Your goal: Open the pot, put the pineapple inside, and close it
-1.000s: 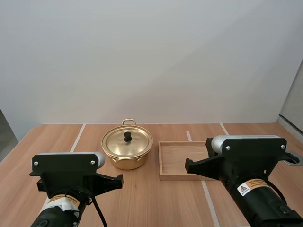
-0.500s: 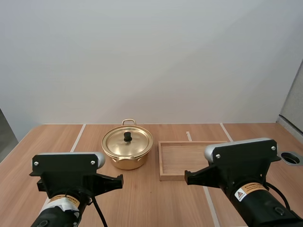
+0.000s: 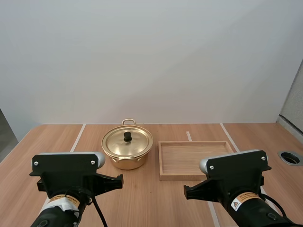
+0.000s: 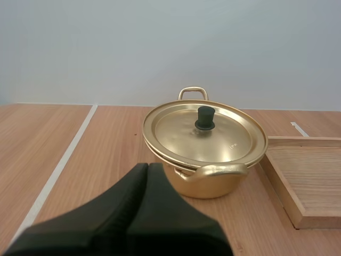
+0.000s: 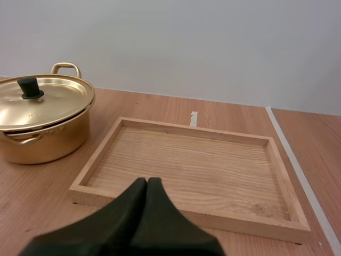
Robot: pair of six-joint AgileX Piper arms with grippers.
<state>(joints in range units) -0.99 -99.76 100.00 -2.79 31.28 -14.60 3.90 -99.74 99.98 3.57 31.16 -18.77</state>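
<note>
1. Left gripper (image 4: 147,166) had its two black fingers pressed together into one dark wedge and it held nothing. It pointed toward the pot (image 4: 205,186) from the near side and was apart from it.
2. Right gripper (image 5: 146,181) was pressed together in the same way, also on nothing, with its tips just before the near rim of the wooden tray (image 5: 186,160).
3. The golden pot stood on the counter (image 3: 151,201), beside the tray on the side of my left arm, near it but not touching.
4. The lid (image 4: 229,138) sat on the pot, and its black knob (image 4: 205,117) stood upright in the middle.
5. The tray lay flat on the counter.
</note>
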